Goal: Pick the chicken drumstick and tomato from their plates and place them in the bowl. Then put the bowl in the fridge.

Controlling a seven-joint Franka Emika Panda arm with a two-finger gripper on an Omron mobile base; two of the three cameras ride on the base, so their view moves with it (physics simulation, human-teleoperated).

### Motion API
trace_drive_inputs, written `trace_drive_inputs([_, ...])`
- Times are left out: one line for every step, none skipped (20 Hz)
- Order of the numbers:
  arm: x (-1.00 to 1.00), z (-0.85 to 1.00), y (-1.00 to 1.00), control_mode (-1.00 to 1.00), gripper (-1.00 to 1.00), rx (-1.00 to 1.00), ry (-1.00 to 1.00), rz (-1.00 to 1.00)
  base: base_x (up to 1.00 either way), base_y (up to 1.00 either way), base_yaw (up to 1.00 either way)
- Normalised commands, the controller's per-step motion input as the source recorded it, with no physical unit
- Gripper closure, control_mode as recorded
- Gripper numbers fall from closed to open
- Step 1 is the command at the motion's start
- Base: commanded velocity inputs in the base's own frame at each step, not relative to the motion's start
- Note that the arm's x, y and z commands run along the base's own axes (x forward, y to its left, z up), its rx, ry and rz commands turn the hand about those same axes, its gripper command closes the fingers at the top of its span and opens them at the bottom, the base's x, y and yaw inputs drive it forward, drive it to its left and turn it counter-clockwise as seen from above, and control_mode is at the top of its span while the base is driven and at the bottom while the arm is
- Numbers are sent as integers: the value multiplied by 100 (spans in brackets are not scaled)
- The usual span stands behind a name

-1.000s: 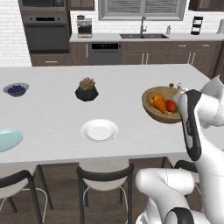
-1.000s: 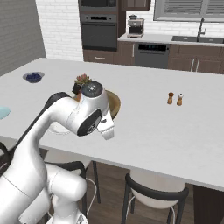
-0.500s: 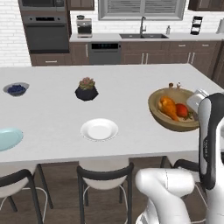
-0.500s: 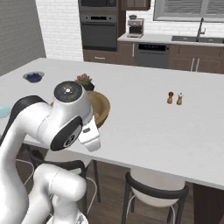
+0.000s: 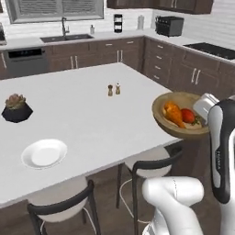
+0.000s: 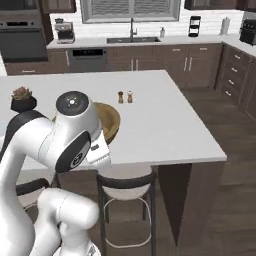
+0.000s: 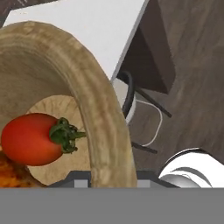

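Note:
The light-brown wooden bowl [image 5: 180, 115] hangs in the air at the island's right edge, partly past it. In the bowl lie the golden-orange chicken drumstick [image 5: 173, 113] and the red tomato [image 5: 188, 115]. My gripper [image 5: 201, 114] is shut on the bowl's right rim. In the hand view the bowl's thick rim [image 7: 98, 113] runs down between the fingertips of the gripper [image 7: 111, 177], with the tomato [image 7: 31, 138] and a bit of drumstick [image 7: 13, 174] inside. From the right base view, part of the bowl [image 6: 109, 120] peeks from behind my arm. The white plate [image 5: 44, 153] is bare. The fridge is out of view.
A black plant pot [image 5: 16, 108] and salt and pepper shakers [image 5: 114, 89] stand on the white island [image 5: 92, 114]. Dark stools [image 5: 151, 166] are tucked under its near side. Open wooden floor [image 6: 220, 190] lies to the right, before the brown cabinets [image 5: 188, 73].
Both base views have swung to the right, so the base has moved. The bowl, held in my gripper, has come off the counter toward the island's right edge.

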Motion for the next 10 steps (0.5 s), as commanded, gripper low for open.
trace_drive_inputs([0,0,0,100,100,0,0,0,0,0,-100])
trace_drive_inputs([0,0,0,100,100,0,0,0,0,0,-100])
trace_drive_inputs([0,0,0,100,100,0,0,0,0,0,-100])
trace_drive_inputs([0,0,0,100,100,0,0,0,0,0,-100])
trace_drive_inputs([0,0,0,100,100,0,0,0,0,0,-100])
trace_drive_inputs([0,0,0,100,100,0,0,0,0,0,-100])
trace_drive_inputs([0,0,0,100,100,0,0,0,0,0,-100])
trace_drive_inputs([0,0,0,100,100,0,0,0,0,0,-100])
trace_drive_inputs([0,0,0,100,100,0,0,0,0,0,-100])
trace_drive_inputs([0,0,0,100,100,0,0,0,0,0,-100])
